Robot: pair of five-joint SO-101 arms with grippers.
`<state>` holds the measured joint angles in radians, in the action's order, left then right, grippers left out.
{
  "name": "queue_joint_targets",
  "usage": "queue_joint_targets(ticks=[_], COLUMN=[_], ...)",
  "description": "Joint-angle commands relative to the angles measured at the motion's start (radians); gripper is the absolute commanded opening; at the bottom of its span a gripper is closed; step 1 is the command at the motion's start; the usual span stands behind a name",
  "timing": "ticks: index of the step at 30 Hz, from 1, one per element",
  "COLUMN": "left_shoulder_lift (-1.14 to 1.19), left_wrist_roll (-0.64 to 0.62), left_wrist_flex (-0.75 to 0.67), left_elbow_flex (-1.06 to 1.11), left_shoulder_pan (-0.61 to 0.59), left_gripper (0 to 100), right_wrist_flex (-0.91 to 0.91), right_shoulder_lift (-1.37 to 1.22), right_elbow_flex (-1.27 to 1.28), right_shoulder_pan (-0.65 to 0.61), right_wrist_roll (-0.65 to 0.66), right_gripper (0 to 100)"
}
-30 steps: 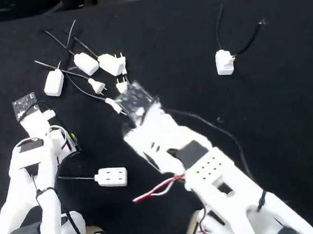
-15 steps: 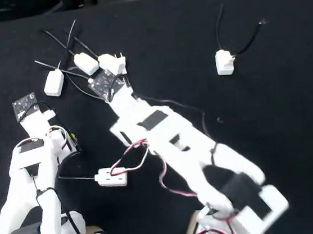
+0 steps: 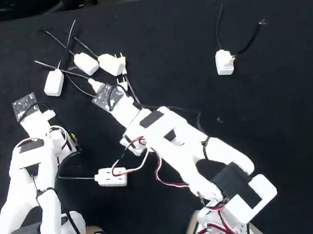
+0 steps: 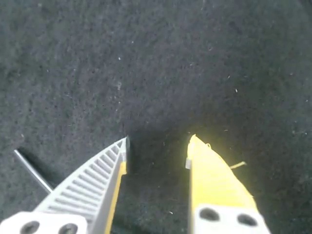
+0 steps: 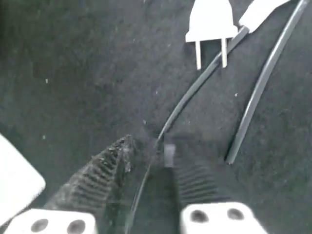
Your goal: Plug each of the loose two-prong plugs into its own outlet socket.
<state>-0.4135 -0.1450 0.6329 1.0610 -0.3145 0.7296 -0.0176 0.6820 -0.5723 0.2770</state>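
Right gripper (image 5: pixel 148 146), barely parted, straddles a black cord (image 5: pixel 194 90), perhaps touching it; a two-prong plug (image 5: pixel 210 22) lies beyond. Left gripper (image 4: pixel 157 146) gapes above cloth (image 4: pixel 146 58).

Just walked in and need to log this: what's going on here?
The right arm's tool is nearly shut, straddling a thin black cord, a small white two-prong plug just ahead. The left arm's tool is open over bare black cloth, holding nothing. The white rectangular outlet block has nothing plugged in.
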Motion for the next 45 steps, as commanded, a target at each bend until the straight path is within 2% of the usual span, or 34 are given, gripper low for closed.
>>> queue_joint_targets(ticks=[1,4,8,12,17,20,22,26,28,38,40,43,45], left_shoulder_lift=[-0.021,-0.021,-0.021,-0.021,-0.021,-0.021,-0.021,-0.021,-0.021,-0.021,-0.021,-0.021,-0.021], left_wrist_roll=[-0.003,-0.003,-0.003,-0.003,-0.003,-0.003,-0.003,-0.003,-0.003,-0.003,-0.003,-0.003,-0.003], left_wrist_flex=[-0.006,-0.006,-0.006,-0.006,-0.005,-0.005,-0.005,-0.005,-0.005,-0.005,-0.005,-0.005,-0.005], left_elbow_flex=[-0.007,-0.007,-0.007,-0.007,-0.007,0.004,0.008,0.008,0.008,0.004,0.004,0.004,0.004], left_shoulder_pan=[-0.010,-0.010,-0.010,-0.010,-0.010,-0.010,-0.010,-0.010,-0.010,-0.010,-0.010,-0.010,-0.010], left_gripper=[20,20,20,20,20,20,20,20,20,20,20,20,20], right_wrist_flex=[0.066,0.110,0.183,0.227,0.206,0.172,0.170,0.172,0.173,0.172,0.172,0.181,0.222], right_shoulder_lift=[0.024,0.068,0.120,0.137,0.137,0.130,0.105,0.042,0.012,-0.145,-0.182,-0.229,-0.225], right_elbow_flex=[-0.045,-0.042,-0.042,-0.047,-0.042,-0.042,-0.053,-0.096,-0.122,-0.242,-0.259,-0.271,-0.271], right_shoulder_pan=[0.084,0.152,0.161,0.103,-0.009,-0.021,-0.020,-0.020,-0.020,0.014,0.032,0.058,0.071], right_wrist_roll=[0.018,0.018,0.018,0.018,0.018,0.018,0.020,0.075,0.100,0.109,0.109,0.109,0.110], right_gripper=[0.9,1.0,1.5,1.6,1.6,1.7,5.7,22.0,25.7,24.9,18.3,0.4,2.8])
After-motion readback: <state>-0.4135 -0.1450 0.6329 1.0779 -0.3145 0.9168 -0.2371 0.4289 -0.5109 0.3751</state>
